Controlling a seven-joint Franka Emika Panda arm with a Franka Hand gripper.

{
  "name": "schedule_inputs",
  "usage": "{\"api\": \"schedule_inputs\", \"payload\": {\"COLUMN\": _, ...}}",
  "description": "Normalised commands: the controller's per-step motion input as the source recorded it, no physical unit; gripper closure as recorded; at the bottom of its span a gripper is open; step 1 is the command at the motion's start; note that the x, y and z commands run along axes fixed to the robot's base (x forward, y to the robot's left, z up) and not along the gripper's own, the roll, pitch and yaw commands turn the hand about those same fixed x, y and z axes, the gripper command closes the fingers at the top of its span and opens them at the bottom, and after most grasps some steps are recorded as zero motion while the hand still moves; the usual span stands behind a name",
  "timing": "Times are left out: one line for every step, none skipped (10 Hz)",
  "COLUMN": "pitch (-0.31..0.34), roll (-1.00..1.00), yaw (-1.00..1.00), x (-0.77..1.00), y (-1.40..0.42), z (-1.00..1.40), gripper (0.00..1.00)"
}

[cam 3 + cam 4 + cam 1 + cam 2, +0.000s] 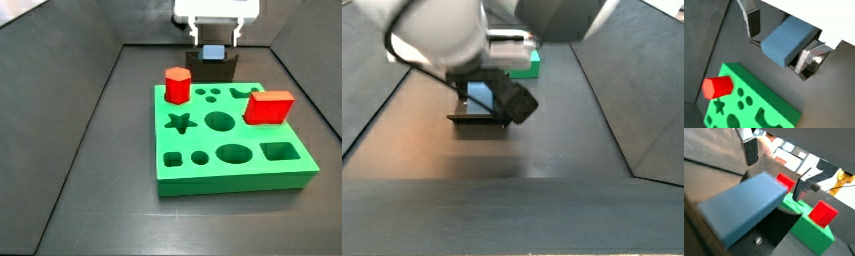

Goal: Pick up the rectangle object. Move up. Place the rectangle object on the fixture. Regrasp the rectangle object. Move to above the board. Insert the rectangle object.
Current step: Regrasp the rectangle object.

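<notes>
Hovering at the far end of the table (94, 170), the pincer (213, 42) hangs over the fixture (214, 70), just behind the far edge of the board (234, 170). In both wrist views its two silver fingers (753, 22) stand apart on either side of the rectangle object (789, 42), with a visible gap between each plate and the block's flanks, so the pincer is spread and grips nothing. The other finger (812, 56) sits close to the block's opposite side, also not clearly touching it.

The rectangle object rests on the fixture: in a wrist view (744, 210) the blue block lies across the dark holder (777, 230), its long body tilted and one end jutting out past the holder's edge. In a side view only the block's end face (213, 53) shows as a small blue square between the fingers, above the dark fixture. In a side view from the opposite end, the arm's grey body covers most of the scene; the fixture (476, 118) shows as a dark frame on the table, with a blue patch (478, 96) inside it.

On the green board stand a red hexagonal prism (177, 86) near its far left corner and a red cube (269, 107) toward its right edge. Both red pieces also appear in a wrist view, the prism (823, 213) on the board's near corner.
</notes>
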Motion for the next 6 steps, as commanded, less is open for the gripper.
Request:
{"api": "schedule_inputs", "payload": {"pitch": 0.045, "roll": 0.06, "yaw": 0.01, "x": -0.03, "y": 0.0, "z": 1.0, "gripper": 0.0}}
{"api": "schedule_inputs", "payload": {"pitch": 0.058, "roll": 0.06, "yaw": 0.01, "x": -0.03, "y": 0.0, "z": 0.9, "gripper": 0.0}}
{"api": "schedule_inputs", "payload": {"pitch": 0.067, "roll": 0.05, "yaw": 0.0, "x": -0.03, "y": 0.0, "z": 0.72, "gripper": 0.0}}
{"api": "schedule_inputs", "payload": {"pitch": 0.076, "roll": 0.05, "yaw": -0.01, "x": -0.03, "y": 0.0, "z": 0.54, "gripper": 0.0}}
{"api": "schedule_inputs", "payload": {"pitch": 0.08, "roll": 0.05, "yaw": -0.02, "x": -0.02, "y": 0.01, "z": 0.3, "gripper": 0.0}}
{"api": "schedule_inputs", "payload": {"pitch": 0.055, "roll": 1.0, "yaw": 0.04, "x": -0.12, "y": -0.82, "z": 0.83, "gripper": 0.0}}
